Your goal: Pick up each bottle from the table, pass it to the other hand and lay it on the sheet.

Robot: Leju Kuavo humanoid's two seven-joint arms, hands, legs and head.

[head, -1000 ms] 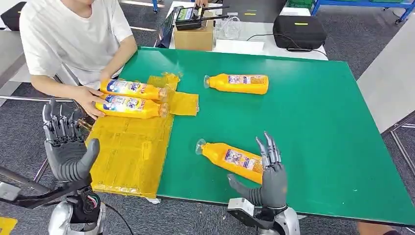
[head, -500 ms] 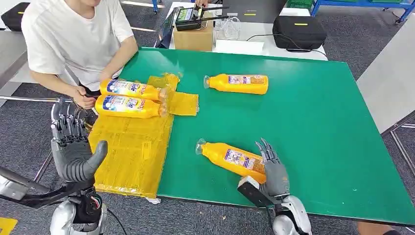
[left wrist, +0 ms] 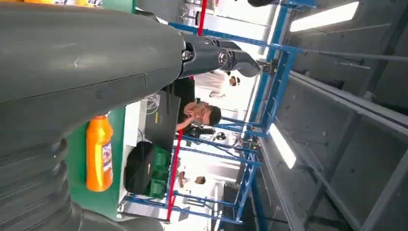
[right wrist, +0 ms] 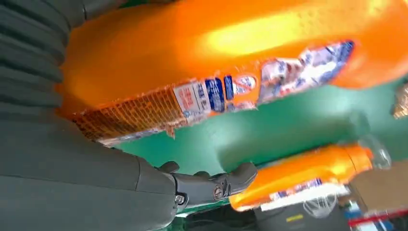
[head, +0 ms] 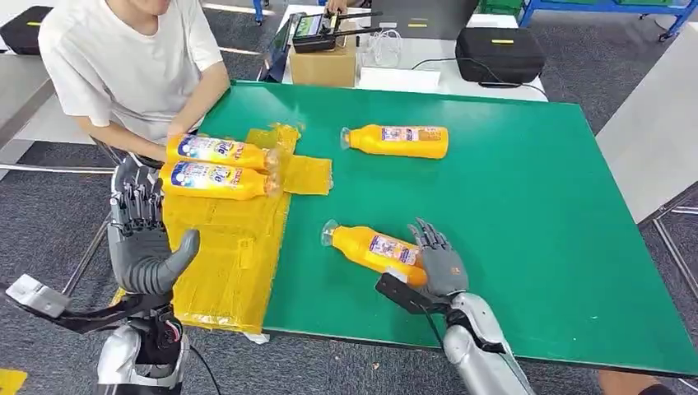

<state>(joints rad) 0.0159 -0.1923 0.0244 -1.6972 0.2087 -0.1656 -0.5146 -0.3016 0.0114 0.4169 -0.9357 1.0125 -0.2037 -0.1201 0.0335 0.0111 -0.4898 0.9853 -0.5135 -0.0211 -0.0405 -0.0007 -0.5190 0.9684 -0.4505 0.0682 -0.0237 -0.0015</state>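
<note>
Left hand (head: 141, 239) hovers at lower left beside the yellow sheet (head: 226, 247), fingers spread and holding nothing. Two bottles (head: 216, 167) lie at the sheet's upper end. Lower centre, the right hand (head: 436, 265) is beside a third bottle (head: 370, 247) on the green tabletop (head: 527, 206). A fourth bottle (head: 397, 141) lies upper centre.

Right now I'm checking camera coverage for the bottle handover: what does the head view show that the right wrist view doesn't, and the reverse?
Head view alone: the yellow plastic sheet, two orange bottles lying on the sheet, a person in a white shirt, and the raised, empty left hand.

Right wrist view alone: a close look at the near bottle's printed label.

Both: the right hand at the near orange bottle, the far orange bottle, and the green table.
</note>
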